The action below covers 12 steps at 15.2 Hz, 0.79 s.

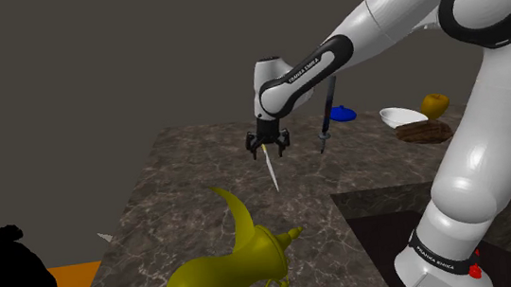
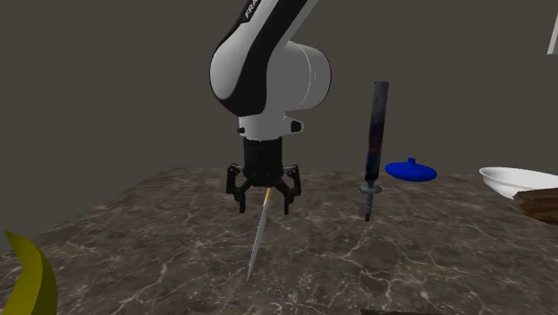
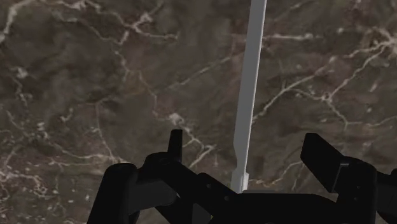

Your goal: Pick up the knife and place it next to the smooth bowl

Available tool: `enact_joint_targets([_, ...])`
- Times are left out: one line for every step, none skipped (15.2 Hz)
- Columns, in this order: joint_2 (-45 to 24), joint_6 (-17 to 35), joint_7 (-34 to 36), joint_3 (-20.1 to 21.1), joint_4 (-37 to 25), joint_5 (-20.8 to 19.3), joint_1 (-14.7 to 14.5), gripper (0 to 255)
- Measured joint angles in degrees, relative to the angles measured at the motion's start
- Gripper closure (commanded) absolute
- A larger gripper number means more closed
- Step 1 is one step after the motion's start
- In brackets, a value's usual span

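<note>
Claw (image 2: 264, 206) is open: fingers (image 3: 176, 143) stand well apart, w/ the knife (image 2: 258, 234) below them. Neither fingertip touches it, and there's clear space on both sides in the second exterior view and the wrist view. The knife's handle end, a yellowish bit, goes out of sight against the claw's base. Any contact there is hidden, can't tell.

Knife's long axis is approx. horizontal, square to the claw's own axis. The pale blade points along the desk (image 2: 429, 259) towards the second exterior camera, tip leaning a little to the second exterior view's left. The tip shows against the dark marbled top; can't tell if it touches. In the wrist view the blade runs straight out away from the claw over the marble.

The claw hangs over the middle of the desk, pointing down.

The white bowl (image 2: 510, 179) sits at the second exterior view's right edge, well apart from the knife. Between them in that view are a dark dagger (image 2: 376, 148), upright w/ its handle on the desk, and a blue lid (image 2: 411, 170) farther back. A yellow jug (image 1: 227, 269) is on the near part of the desk in the shoulder view, apart from the knife.
</note>
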State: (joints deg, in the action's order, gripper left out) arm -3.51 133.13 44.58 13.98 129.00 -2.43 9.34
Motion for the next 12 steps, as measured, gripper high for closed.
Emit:
enact_joint_targets([-0.84,1.09,0.35,0.01,0.29,-0.33,-0.07,0])
enact_joint_targets([-1.05,1.45,0.37,-0.02,0.47,-0.41,-0.06,0])
enact_joint_targets([-1.16,1.63,0.42,-0.02,0.52,-0.46,-0.07,0])
enact_joint_targets([-1.21,1.75,0.43,-0.02,0.58,-0.48,-0.07,0])
enact_joint_targets([-1.25,1.84,0.45,-0.02,0.61,-0.50,-0.07,0])
enact_joint_targets([-1.27,1.86,0.46,-0.02,0.62,-0.51,-0.07,0])
enact_joint_targets([-1.28,1.89,0.46,-0.02,0.63,-0.51,-0.07,0])
enact_joint_targets([-1.29,1.90,0.46,-0.02,0.63,-0.52,-0.07,0])
enact_joint_targets([-1.29,1.90,0.46,-0.02,0.63,-0.52,-0.07,255])
enact_joint_targets([-1.29,1.90,0.46,-0.02,0.63,-0.52,-0.07,255])
enact_joint_targets([-1.29,1.90,0.46,-0.02,0.63,-0.52,-0.07,255])
enact_joint_targets([-1.29,1.90,0.46,-0.02,0.63,-0.52,-0.07,255])
